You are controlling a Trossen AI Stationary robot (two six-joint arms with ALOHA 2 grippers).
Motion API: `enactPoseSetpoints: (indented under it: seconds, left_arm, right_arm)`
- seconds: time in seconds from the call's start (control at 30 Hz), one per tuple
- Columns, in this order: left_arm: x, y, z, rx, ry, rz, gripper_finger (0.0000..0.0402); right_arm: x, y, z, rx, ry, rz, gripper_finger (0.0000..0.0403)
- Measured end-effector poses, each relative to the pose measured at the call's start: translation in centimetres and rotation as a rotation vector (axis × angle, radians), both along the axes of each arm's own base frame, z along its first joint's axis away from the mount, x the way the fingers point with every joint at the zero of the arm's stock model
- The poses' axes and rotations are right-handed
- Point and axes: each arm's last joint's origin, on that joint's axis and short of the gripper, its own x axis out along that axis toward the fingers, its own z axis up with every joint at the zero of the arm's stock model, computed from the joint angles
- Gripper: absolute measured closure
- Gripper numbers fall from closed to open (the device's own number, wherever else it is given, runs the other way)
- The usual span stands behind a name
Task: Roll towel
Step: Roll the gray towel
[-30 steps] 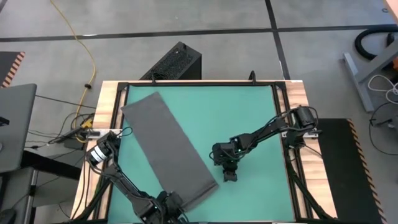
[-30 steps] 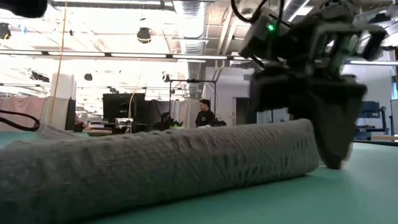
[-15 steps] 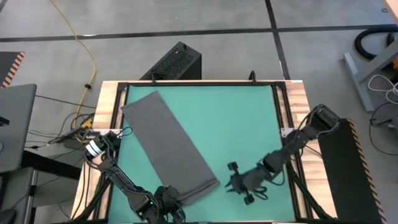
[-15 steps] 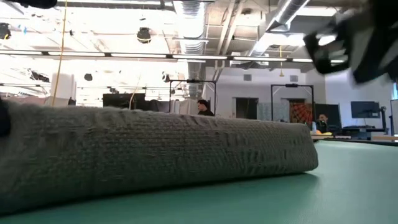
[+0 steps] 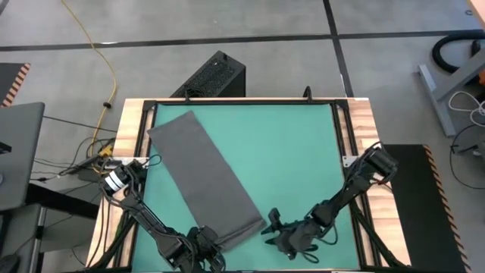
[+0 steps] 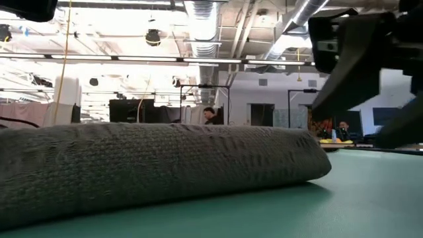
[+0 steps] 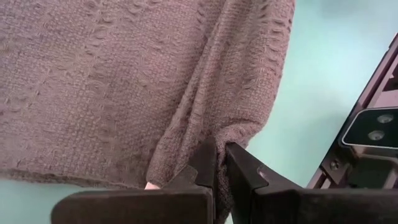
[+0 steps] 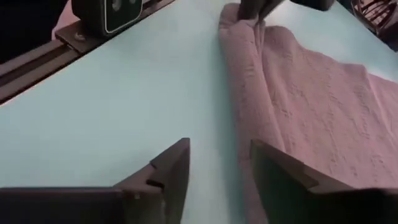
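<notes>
Since a moment ago, the right gripper [image 5: 270, 225] has swung down from mid-mat to the mat's near edge, just beside the towel's [image 5: 204, 176] rolled end, and its fingers now stand spread apart with nothing between them. One towel, plain dark grey with a nubbly weave, lies slantwise on the left half of the green mat [image 5: 295, 144], flat at its far end and curled over at its near end. Two grippers show; the left gripper [image 7: 216, 163] is pinched tight on the towel's near fold.
</notes>
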Motion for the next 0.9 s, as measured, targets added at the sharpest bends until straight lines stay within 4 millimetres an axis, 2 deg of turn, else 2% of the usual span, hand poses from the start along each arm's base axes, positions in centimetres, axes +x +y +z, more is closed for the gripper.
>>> enactPoseSetpoints:
  seconds: [0.2,0.67,0.9]
  left_arm:
    - [-0.1,0.0,0.0,0.004,0.010,-0.005,0.0401]
    - [-0.1,0.0,-0.1,0.009,0.006,-0.006,0.0401]
    - [0.0,0.0,-0.1,0.010,0.006,-0.008,0.0401]
  right_arm:
    - [1.0,-0.7,-0.1,-0.037,0.035,-0.046,0.0163]
    - [1.5,-1.6,-0.4,-0.070,0.061,-0.067,0.0163]
    - [0.7,-0.6,0.5,-0.052,0.031,-0.032,0.0163]
